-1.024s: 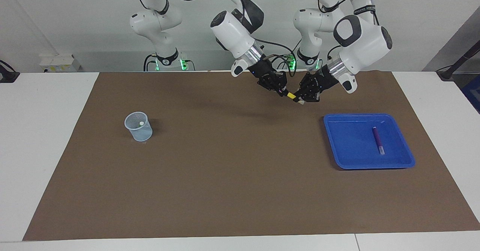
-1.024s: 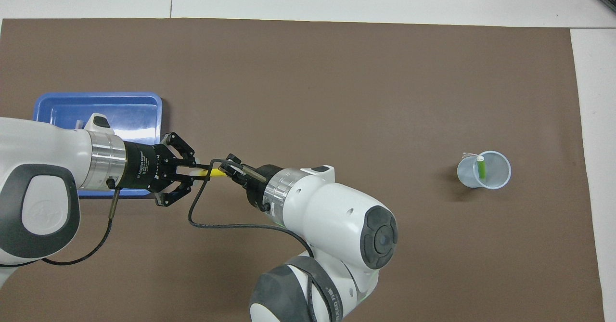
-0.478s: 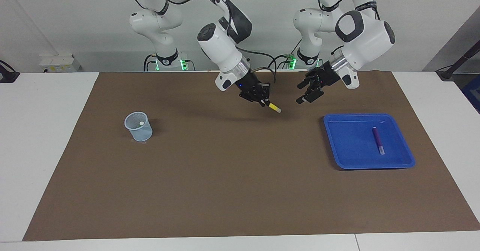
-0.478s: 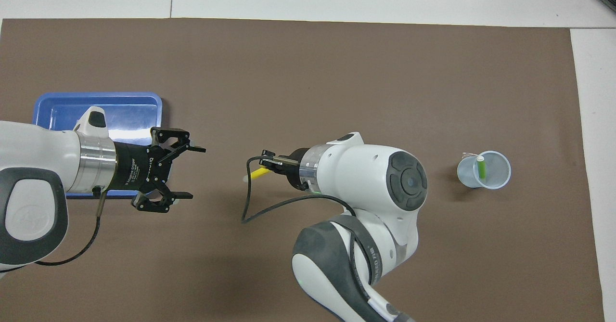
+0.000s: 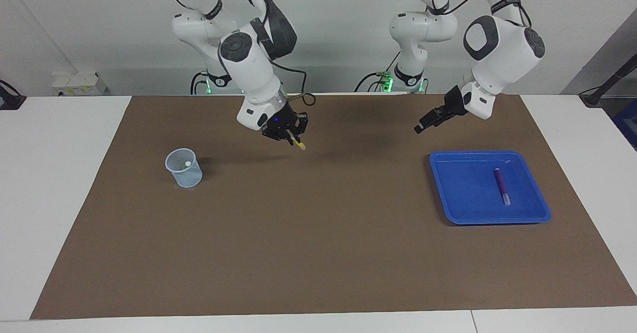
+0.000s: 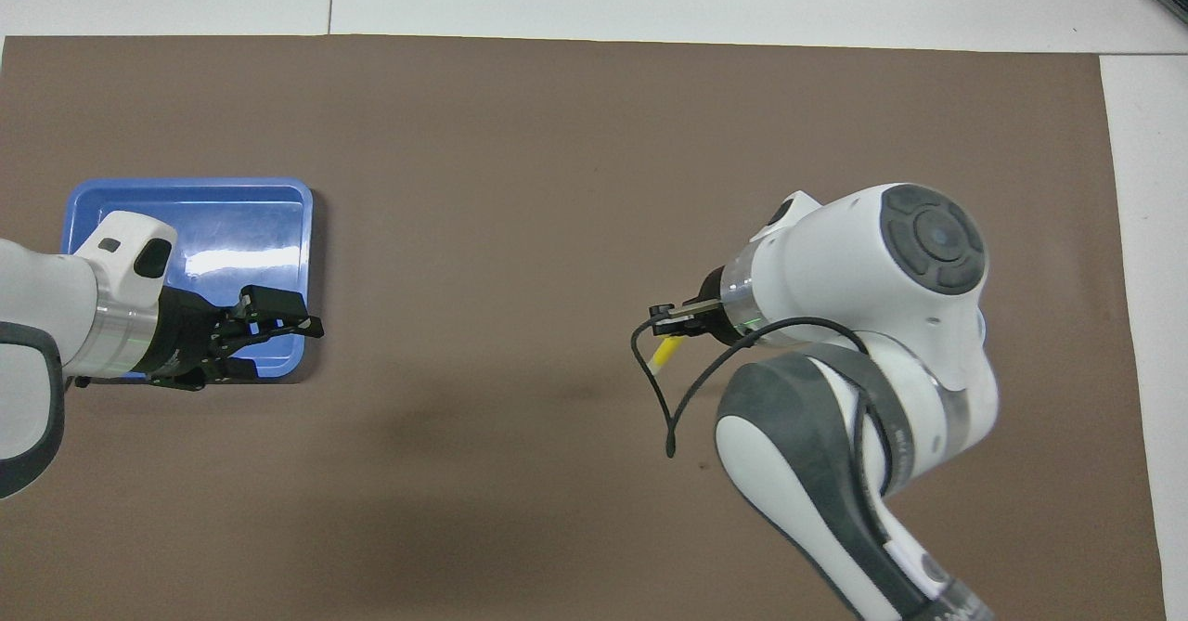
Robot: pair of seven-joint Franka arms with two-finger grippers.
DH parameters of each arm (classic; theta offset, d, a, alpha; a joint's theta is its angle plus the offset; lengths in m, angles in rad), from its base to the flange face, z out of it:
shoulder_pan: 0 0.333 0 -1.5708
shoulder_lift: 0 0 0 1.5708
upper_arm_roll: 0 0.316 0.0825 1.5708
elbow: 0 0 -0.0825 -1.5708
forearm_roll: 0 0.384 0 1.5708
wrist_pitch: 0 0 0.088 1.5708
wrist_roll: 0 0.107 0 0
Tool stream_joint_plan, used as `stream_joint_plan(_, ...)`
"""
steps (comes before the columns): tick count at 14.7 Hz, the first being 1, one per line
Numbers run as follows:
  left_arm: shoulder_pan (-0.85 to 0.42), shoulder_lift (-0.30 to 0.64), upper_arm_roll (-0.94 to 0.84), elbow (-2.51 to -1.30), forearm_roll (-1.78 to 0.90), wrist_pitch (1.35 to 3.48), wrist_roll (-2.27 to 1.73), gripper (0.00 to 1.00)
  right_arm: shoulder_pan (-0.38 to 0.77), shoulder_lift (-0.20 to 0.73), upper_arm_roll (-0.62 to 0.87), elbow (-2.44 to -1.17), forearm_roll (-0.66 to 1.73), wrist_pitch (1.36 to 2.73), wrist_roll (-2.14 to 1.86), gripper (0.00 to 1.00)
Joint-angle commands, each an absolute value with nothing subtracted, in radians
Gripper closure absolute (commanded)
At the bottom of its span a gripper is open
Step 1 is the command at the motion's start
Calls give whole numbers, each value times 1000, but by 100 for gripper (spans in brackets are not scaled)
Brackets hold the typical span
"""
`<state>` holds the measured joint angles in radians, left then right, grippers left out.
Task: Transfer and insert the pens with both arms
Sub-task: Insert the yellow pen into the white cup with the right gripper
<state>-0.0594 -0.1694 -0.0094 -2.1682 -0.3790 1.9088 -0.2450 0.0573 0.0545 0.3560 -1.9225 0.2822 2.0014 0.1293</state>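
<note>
The yellow pen (image 5: 299,144) hangs slantwise from the right tool (image 5: 288,135), whose fingers are clamped on its upper end, in the upper middle of the facing view, in the air above the brown mat (image 5: 318,253). In the overhead view the same pen (image 6: 665,353) shows just under the right wrist, right of centre. The left tool (image 5: 429,122) is in the upper right of the facing view, over the mat just above the blue tray (image 5: 473,217), its fingers apart and holding nothing (in the overhead view it overlaps the tray's corner). In the tray, at the right of the facing view, lies the purple pen (image 5: 501,185), flat and alone. At the left of that view stands the mesh cup (image 5: 183,167), with a pale cap end showing inside it; the overhead view hides the cup under the right arm. The step in hand looks like the carry: the right arm has the pen to itself and must bring it over the cup. That move calls for swinging toward the left of the facing view, tipping the pen upright above the rim, then lowering before release. The left arm seems free to go for the purple pen.
</note>
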Motion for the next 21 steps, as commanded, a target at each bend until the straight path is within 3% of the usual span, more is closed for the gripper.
stream_joint_plan(1, -19, -192, -12, -2178, -260, 1901, 13, 0, -27, -18, 367, -1928, 217, 1847, -24, 100)
stream_joint_plan(6, 46, -169, -12, -2128, -154, 1894, 308, 0, -153, -32, 367, -1847, -19, 1614, -405, 100)
stream_joint_plan(11, 66, -146, -14, -2057, -34, 1896, 429, 0, -202, -34, 365, -1861, -136, 1631, -627, 100)
stream_joint_plan(16, 130, -132, 2, -2071, -25, 1974, 530, 0, -216, -31, 367, -1902, -173, 1781, -803, 100)
stream_joint_plan(21, 179, -23, 2, -2072, 3, 2100, 595, 2, -256, -34, 368, -1951, -183, 1859, -873, 100)
